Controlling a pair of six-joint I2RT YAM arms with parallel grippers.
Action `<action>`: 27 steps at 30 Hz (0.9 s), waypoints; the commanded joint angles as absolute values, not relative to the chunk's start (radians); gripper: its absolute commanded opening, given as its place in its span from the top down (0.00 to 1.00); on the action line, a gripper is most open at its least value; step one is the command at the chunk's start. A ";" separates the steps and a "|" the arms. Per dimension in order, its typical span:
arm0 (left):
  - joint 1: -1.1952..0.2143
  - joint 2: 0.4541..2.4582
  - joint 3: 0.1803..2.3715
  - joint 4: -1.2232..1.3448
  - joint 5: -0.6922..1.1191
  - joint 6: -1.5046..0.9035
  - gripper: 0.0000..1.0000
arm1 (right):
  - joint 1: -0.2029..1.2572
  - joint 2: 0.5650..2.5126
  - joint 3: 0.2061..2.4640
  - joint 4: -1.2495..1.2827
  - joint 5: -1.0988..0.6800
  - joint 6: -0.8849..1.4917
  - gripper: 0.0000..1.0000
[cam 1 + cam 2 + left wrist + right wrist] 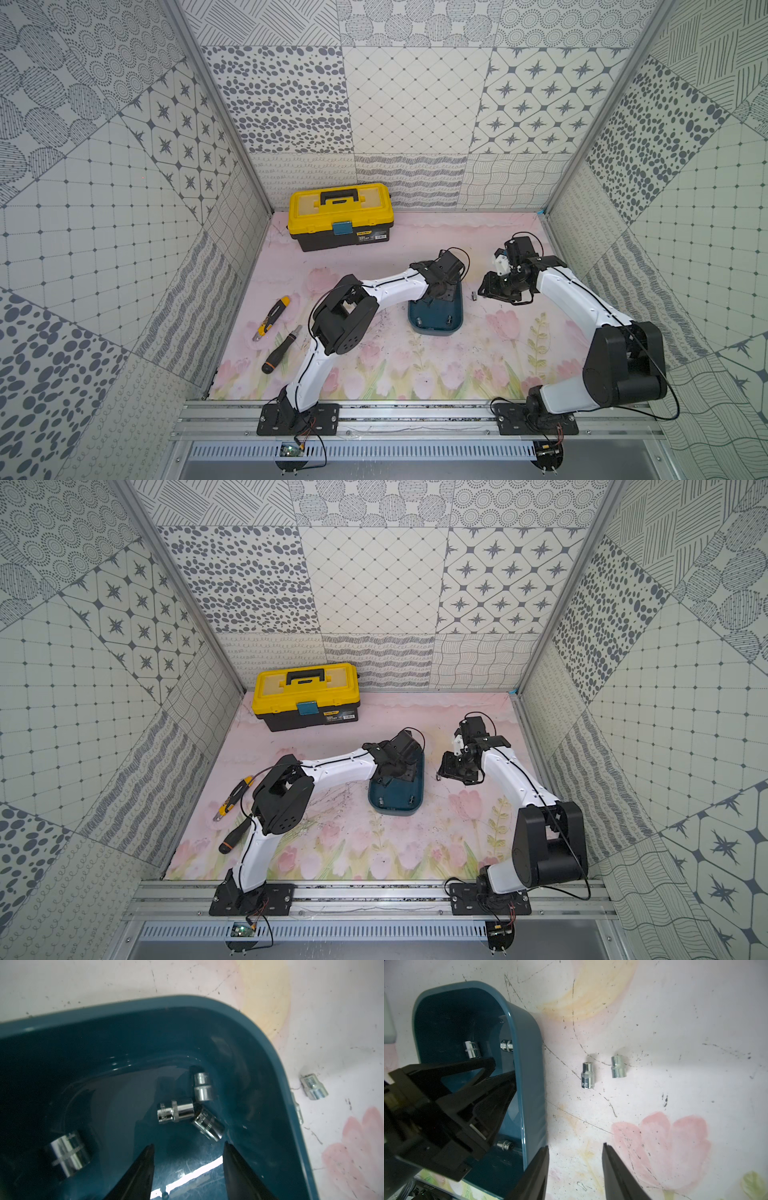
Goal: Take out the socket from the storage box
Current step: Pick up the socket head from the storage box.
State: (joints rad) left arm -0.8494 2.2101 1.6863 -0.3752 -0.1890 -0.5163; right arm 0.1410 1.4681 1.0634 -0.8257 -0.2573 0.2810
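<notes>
Chrome socket (175,1112) in storage box (145,1006), just beyond parted left jaws, apparently untouched

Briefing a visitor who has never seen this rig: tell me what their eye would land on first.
The yellow-lidded toolbox at the back stands out first. In the middle, the left gripper hangs open inside the teal storage box, near a cluster of shiny sockets. Two more sockets lie on the mat just outside it, before the open right gripper.
</notes>
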 commanded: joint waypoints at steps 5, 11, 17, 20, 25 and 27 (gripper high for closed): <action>-0.854 2.251 1.726 -0.298 -0.313 -0.525 0.44 | 0.137 1.447 1.051 -0.784 -0.268 0.287 0.53; -0.851 2.281 1.761 -0.302 -0.324 -0.522 0.48 | 0.136 1.445 1.046 -0.777 -0.271 0.288 0.53; -0.847 2.303 1.786 -0.307 -0.331 -0.530 0.51 | 0.135 1.447 1.041 -0.776 -0.273 0.289 0.53; -0.844 2.312 1.791 -0.311 -0.327 -0.532 0.51 | 0.135 1.445 1.040 -0.774 -0.273 0.289 0.53; -0.840 2.321 1.795 -0.322 -0.334 -0.540 0.51 | 0.135 1.446 1.036 -0.765 -0.275 0.293 0.53; -0.839 2.324 1.793 -0.324 -0.336 -0.541 0.51 | 0.135 1.448 1.036 -0.760 -0.277 0.296 0.53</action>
State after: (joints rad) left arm -0.8471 2.3100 1.7809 -0.3248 -0.3050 -0.5247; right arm 0.1394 1.4681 1.0470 -0.7918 -0.2657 0.2825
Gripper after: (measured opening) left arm 0.488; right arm 0.468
